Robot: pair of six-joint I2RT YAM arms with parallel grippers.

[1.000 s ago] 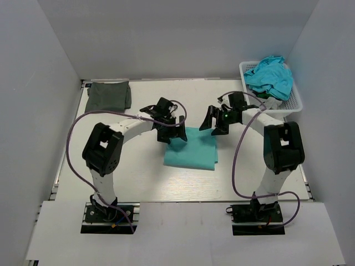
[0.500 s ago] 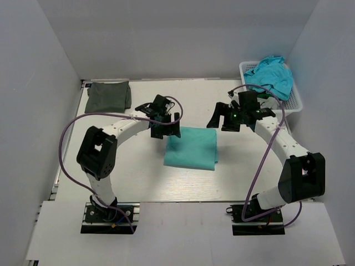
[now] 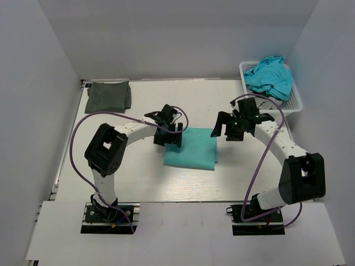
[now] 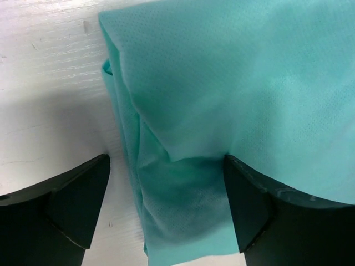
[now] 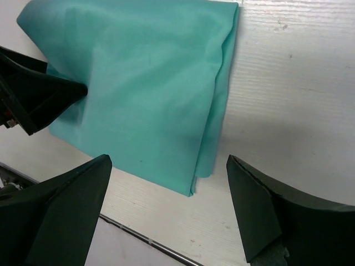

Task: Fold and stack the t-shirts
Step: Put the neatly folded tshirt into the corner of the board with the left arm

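Folded teal t-shirt [image 3: 191, 148] lies mid-counter [image 3: 138, 177]; stacking appears to be the step in hand.
Left jaws stand open astride the shirt's left edge, with its layered fold between them. Right jaws are open above its right edge, gripping nothing. The olive t-shirt [image 3: 108, 95], folded square, lies well apart, beyond the teal shirt's far-left corner. Judgement: the next move calls for closing the left jaws alone on every layer at the left edge, then a slight shift on the counter; a missed layer could let the fold fall open.

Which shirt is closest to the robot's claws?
The folded teal shirt mid-table; the dark green shirt lies in the far corner, the crumpled ones in the basket.
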